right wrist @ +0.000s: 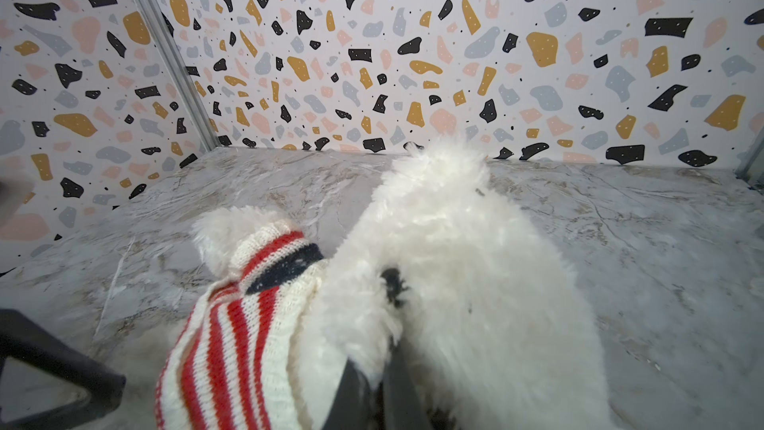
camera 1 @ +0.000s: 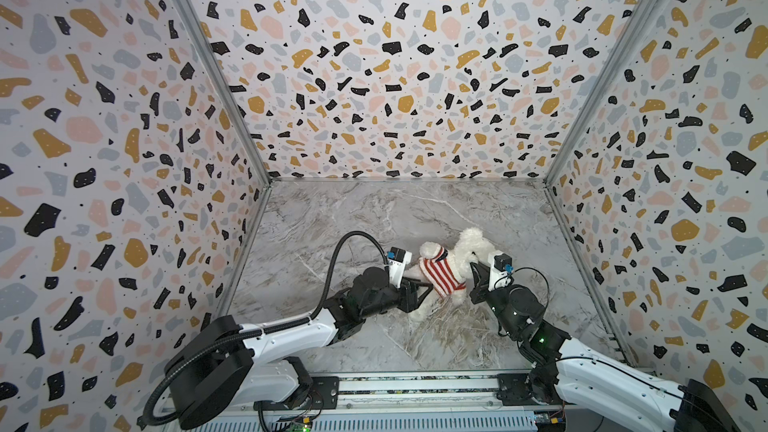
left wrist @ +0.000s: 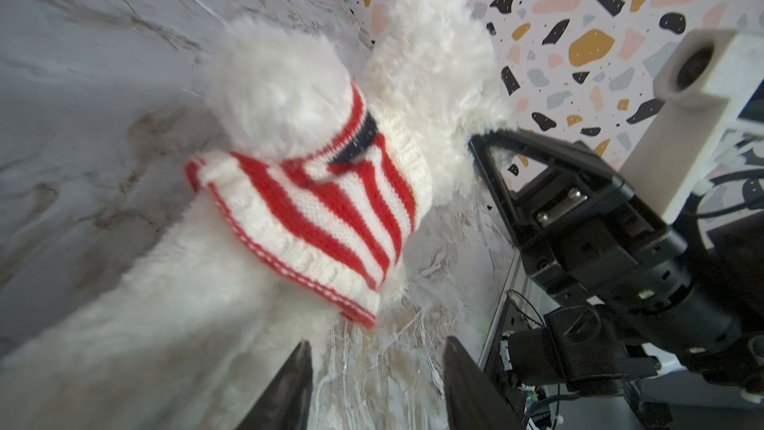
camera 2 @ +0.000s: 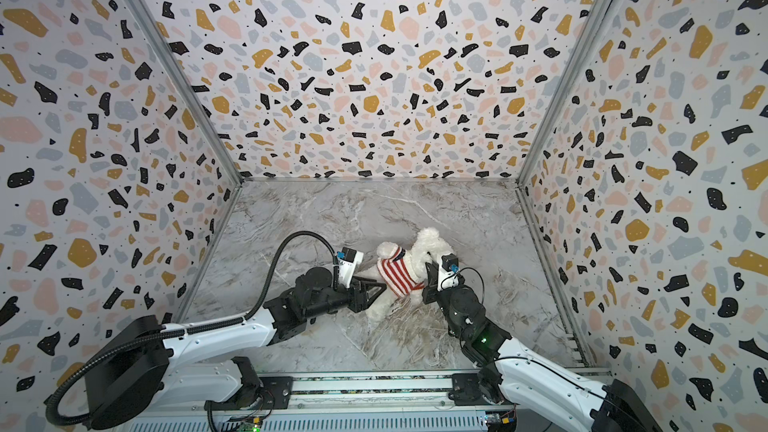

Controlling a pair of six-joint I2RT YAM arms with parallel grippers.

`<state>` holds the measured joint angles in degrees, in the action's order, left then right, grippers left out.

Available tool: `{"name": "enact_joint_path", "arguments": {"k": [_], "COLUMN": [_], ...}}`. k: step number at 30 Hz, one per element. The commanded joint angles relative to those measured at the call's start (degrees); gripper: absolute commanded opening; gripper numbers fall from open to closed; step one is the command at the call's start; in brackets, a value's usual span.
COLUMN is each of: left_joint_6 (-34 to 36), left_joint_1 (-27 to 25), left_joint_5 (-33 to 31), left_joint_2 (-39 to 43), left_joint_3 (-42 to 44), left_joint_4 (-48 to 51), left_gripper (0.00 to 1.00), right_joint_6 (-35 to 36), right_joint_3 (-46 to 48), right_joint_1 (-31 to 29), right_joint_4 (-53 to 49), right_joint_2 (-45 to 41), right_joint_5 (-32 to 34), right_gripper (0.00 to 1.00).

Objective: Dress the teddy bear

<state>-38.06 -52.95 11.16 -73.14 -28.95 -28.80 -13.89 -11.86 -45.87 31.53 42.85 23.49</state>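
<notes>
So our teddy bear [camera 1: 470, 250] is held up above the marble counter [camera 1: 365, 218], near the middle in both top views, with its head end toward the right side. We see a red-and-white striped sweater [camera 1: 441, 275] on its body, and one fluffy arm pokes out of a sleeve hole. The right hand [right wrist: 374, 382] is pinched together on the bear's fur just beside the sweater's collar. The left hand [left wrist: 378, 347] sits at the hem end, fingers apart, with nothing between them but counter. Speckled walls [camera 1: 374, 56] box it all in.
</notes>
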Motion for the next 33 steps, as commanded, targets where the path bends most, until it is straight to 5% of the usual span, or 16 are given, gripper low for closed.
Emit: {"name": "enact_joint_path", "arguments": {"k": [1, 13, 24, 33], "left_joint_6": [0.7, -2.3, -0.7, 0.1], "left_joint_1": [-2.3, -3.8, -3.7, -3.3], "left_joint_5": [-2.5, -4.2, -10.2, -11.7], "left_joint_2": [-3.6, -14.7, -16.3, -15.4], "left_joint_3": [-2.0, -4.9, -5.4, -3.9], "left_joint_4": [-4.5, -16.8, -11.8, -10.5], "left_gripper": [0.49, 0.37, 0.05, 0.0], "right_joint_6": [-1.3, -2.3, -1.9, -2.0], "right_joint_3": [-3.4, -3.1, -3.1, -2.9], "right_joint_1": [0.1, 0.0, 0.0, 0.0], "right_joint_4": [1.4, 0.3, 0.9, 1.1], "right_joint_2": [0.0, -0.8, -0.3, -0.1], "right_joint_5": [1.0, 0.9, 0.8, 0.6], "right_gripper": [0.0, 0.0, 0.0, 0.0]}}
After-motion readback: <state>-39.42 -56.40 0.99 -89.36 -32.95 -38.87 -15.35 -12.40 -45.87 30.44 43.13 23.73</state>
